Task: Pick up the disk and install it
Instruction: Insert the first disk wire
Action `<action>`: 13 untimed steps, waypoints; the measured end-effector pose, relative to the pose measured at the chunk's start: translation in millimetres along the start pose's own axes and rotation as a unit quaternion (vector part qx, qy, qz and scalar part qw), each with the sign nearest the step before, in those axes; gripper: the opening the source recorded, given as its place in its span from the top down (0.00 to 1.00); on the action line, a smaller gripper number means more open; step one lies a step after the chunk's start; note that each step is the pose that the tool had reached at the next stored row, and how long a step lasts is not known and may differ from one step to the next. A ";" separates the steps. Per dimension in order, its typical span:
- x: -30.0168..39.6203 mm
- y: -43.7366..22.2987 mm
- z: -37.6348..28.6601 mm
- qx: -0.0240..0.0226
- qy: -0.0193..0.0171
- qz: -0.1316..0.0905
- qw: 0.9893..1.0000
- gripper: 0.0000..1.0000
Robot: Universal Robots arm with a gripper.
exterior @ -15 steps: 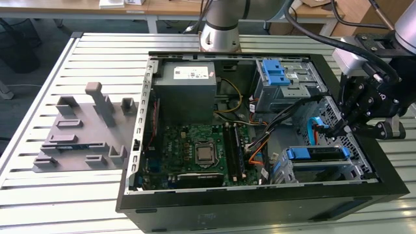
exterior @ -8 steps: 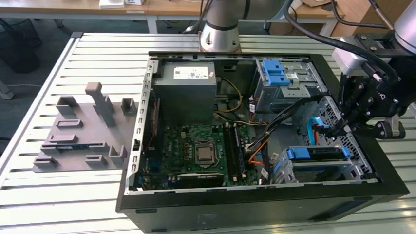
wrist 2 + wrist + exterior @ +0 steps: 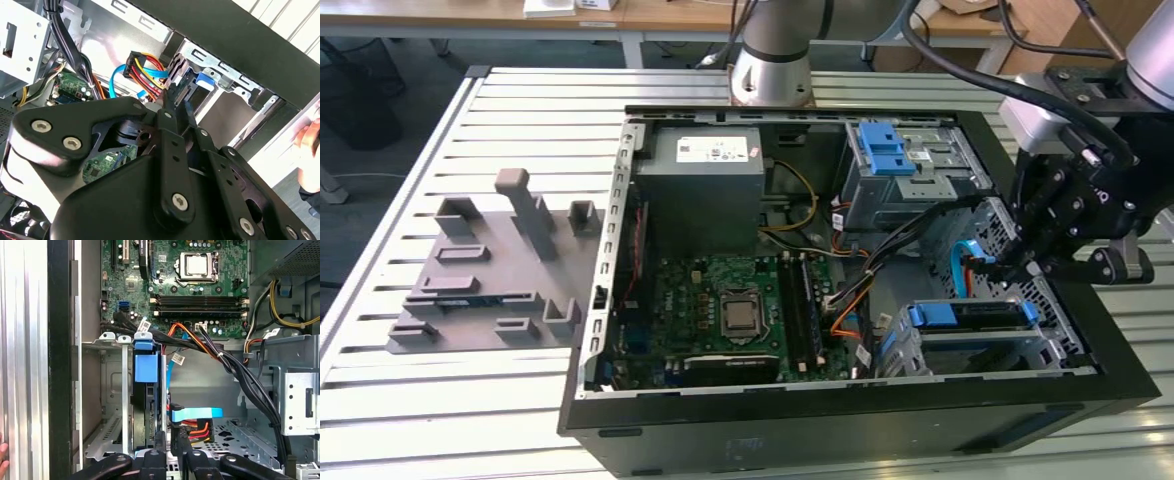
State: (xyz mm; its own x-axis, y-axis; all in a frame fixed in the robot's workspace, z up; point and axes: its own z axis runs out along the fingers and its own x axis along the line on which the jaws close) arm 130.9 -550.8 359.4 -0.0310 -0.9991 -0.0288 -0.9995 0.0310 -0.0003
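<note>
- The disk (image 3: 146,405) sits on edge inside the lower drive bay (image 3: 112,390) of the open computer case (image 3: 854,420), blue carrier tab (image 3: 146,367) facing out — installation looks nearly done, final seating is hard to judge
- The pincer (image 3: 1003,268) hangs inside the case at the bay's rear, near the blue data cable (image 3: 196,414) and coloured power wires (image 3: 147,70)
- Fingers (image 3: 170,102) drawn close together — I cannot tell whether they grip anything
- Slatted bench (image 3: 520,100) carries the case
</note>
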 end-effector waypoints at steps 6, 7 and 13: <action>-1.5 0.9 3.4 0.001 0.000 0.000 1.000 0.69; -1.7 0.9 4.2 0.001 0.000 0.000 1.000 0.69; -2.4 1.5 7.9 0.003 0.000 0.000 1.000 0.69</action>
State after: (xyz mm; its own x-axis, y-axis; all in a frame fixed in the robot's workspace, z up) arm 129.5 -548.2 351.6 -0.0311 -0.9991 -0.0289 -0.9995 0.0313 -0.0070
